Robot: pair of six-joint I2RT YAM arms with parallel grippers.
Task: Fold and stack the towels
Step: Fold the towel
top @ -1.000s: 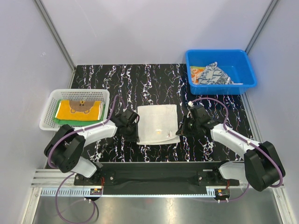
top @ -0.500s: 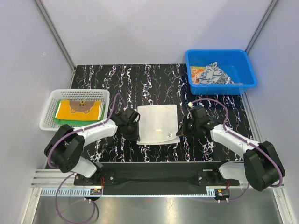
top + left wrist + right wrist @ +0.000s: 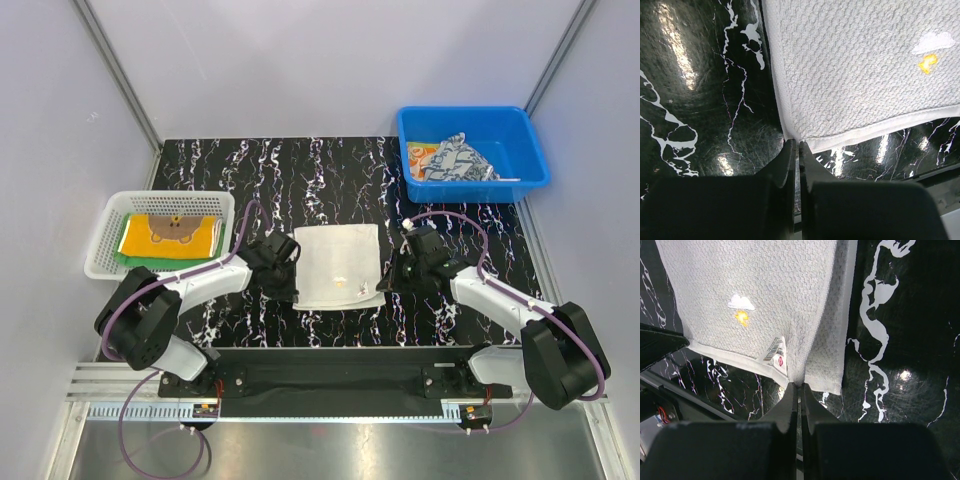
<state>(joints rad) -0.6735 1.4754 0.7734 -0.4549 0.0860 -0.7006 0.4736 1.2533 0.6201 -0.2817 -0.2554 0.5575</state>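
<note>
Presently, the white towel (image 3: 338, 262) is spread flat on the black marbled tabletop (image 3: 330, 170) between the two pincers. Its near left corner is pinched in the closed left pincer (image 3: 796, 144). Its near right edge is drawn up into a small ridge and clamped in the closed right pincer (image 3: 800, 386). Left of the left pincer, a bear towel (image 3: 175, 232) is laid on a green towel (image 3: 125, 257) in a white basket (image 3: 97, 262). Well beyond the right pincer, a patterned towel (image 3: 455, 158) is heaped in a blue bin (image 3: 520, 140).
</note>
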